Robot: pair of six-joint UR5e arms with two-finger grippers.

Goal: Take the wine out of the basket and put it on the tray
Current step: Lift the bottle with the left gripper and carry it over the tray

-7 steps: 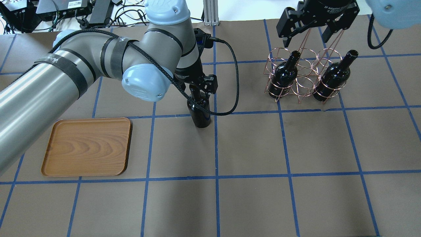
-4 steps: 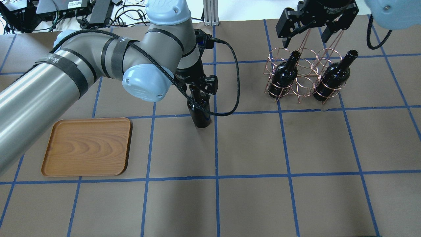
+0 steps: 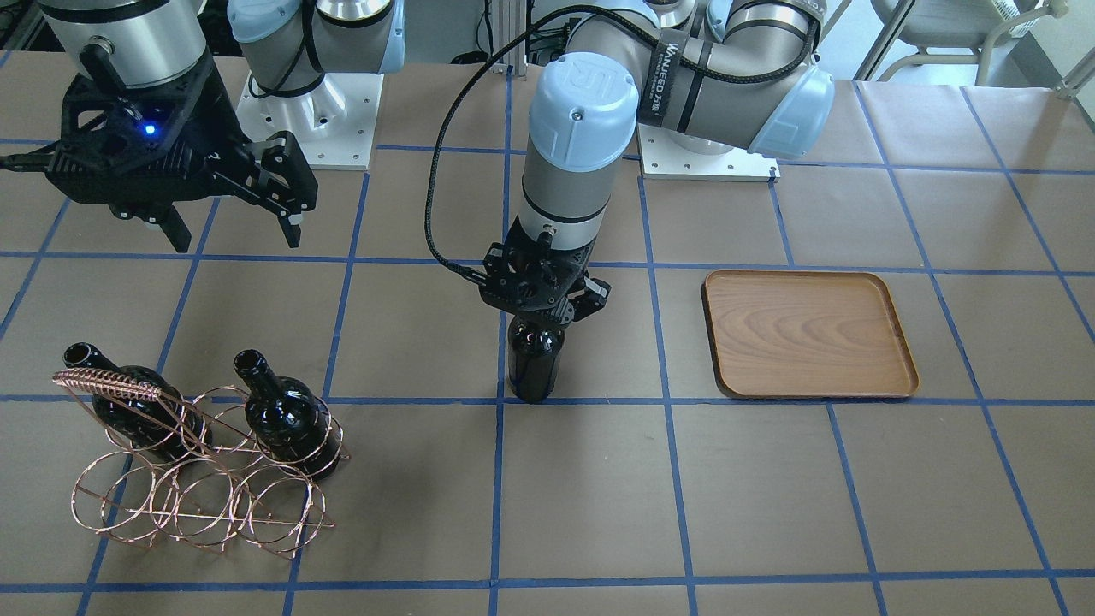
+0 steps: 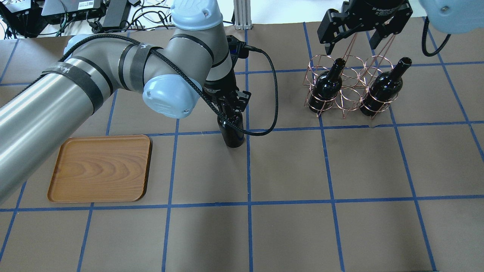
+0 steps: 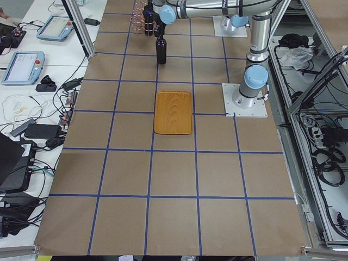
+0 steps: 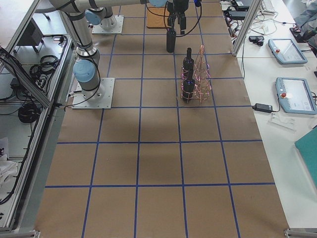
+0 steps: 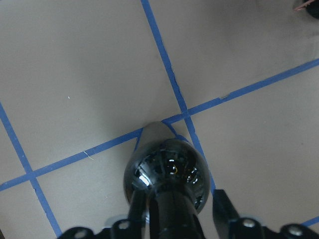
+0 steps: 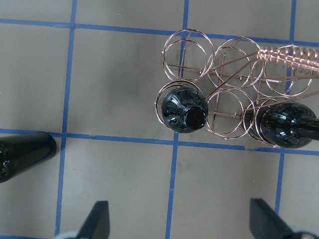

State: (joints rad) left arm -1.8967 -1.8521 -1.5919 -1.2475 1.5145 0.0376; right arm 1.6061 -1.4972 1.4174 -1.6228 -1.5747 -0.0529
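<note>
A dark wine bottle (image 4: 232, 132) stands upright on the table at a tape crossing, between the basket and the tray; it also shows in the front view (image 3: 535, 368). My left gripper (image 4: 230, 104) is over it with the jaws on either side of the neck. In the left wrist view the bottle (image 7: 167, 169) fills the lower middle, and a gap shows beside the neck. The copper wire basket (image 4: 349, 85) holds two more bottles (image 4: 327, 88) (image 4: 382, 92). My right gripper (image 4: 353, 43) hangs open and empty behind the basket. The wooden tray (image 4: 100, 168) lies bare at the left.
The table is brown paper with a blue tape grid. The basket's coil handle (image 3: 107, 381) leans over one bottle. Cables and electronics (image 4: 75, 11) lie beyond the far table edge. The left arm's cable (image 4: 270, 94) loops beside the standing bottle.
My left arm has shifted slightly to the right over the standing bottle. The bottle's top has nudged a little the same way. The right arm has not moved.
</note>
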